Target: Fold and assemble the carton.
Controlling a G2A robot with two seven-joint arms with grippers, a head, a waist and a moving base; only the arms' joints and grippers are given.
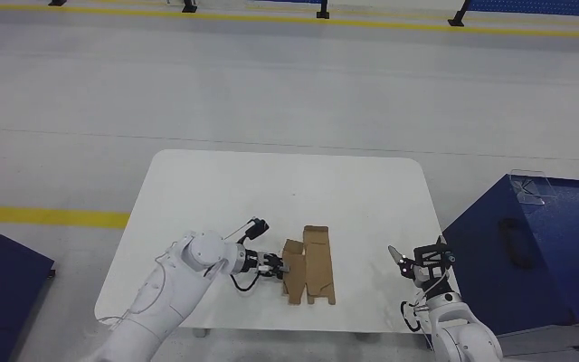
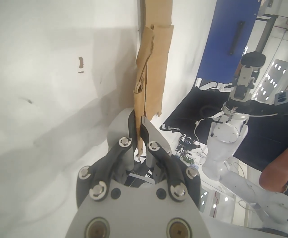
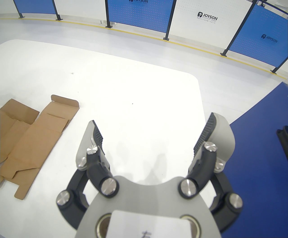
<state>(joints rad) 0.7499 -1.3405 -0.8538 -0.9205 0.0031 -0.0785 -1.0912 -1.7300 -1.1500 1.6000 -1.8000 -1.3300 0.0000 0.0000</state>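
Note:
A flattened brown carton lies near the front edge of the white table, its flaps spread out. My left gripper is at the carton's left side, shut on a side flap of the carton that it holds lifted off the table. In the left wrist view the gripper pinches that flap's edge between both pads. My right gripper hovers over the table's front right corner, open and holding nothing. In the right wrist view the gripper is well apart from the carton.
A dark blue cabinet stands close to the table's right side, beside the right arm. Blue barrier panels line the far floor. The table's back half is bare white surface with a few small specks.

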